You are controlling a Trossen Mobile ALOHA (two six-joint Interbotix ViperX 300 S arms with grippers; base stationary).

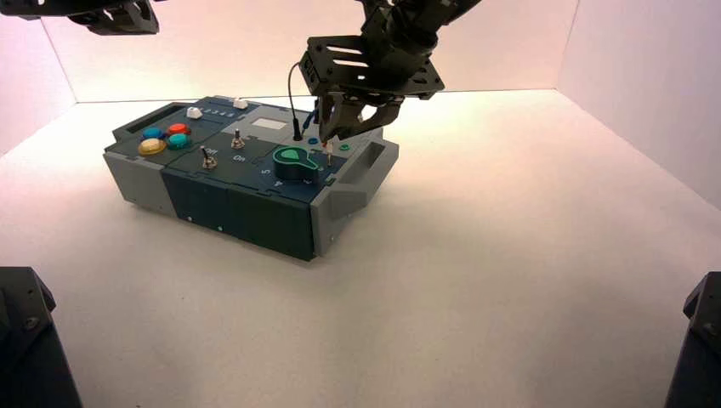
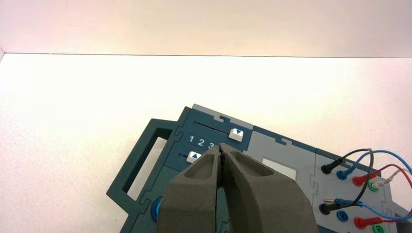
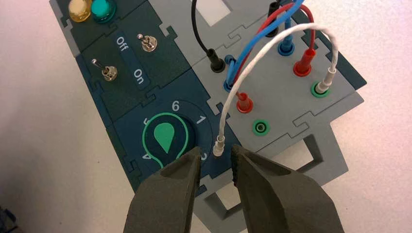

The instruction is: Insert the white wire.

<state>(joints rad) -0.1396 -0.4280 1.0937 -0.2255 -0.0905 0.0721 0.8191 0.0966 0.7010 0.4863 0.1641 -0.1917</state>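
Note:
The white wire (image 3: 272, 46) arches over the grey socket panel of the box (image 1: 246, 212). One of its whitish plugs (image 3: 328, 77) sits in a green socket. The other plug (image 3: 219, 145) hangs free beside the green knob (image 3: 165, 137), short of the empty green socket (image 3: 261, 127). My right gripper (image 3: 215, 156) is open just behind that free plug, one finger on each side and not touching it. In the high view the right gripper (image 1: 340, 136) hovers over the box's right end. My left gripper (image 2: 221, 151) is shut on nothing and is parked high at the far left (image 1: 115, 17).
A black lead (image 3: 197, 34), blue leads (image 3: 252, 48) and a red lead (image 3: 311, 34) are plugged into the same panel. Two toggle switches (image 3: 148, 43) and coloured buttons (image 1: 166, 138) lie further left. The box's grey handle (image 3: 272, 170) lies under my right fingers. White walls enclose the table.

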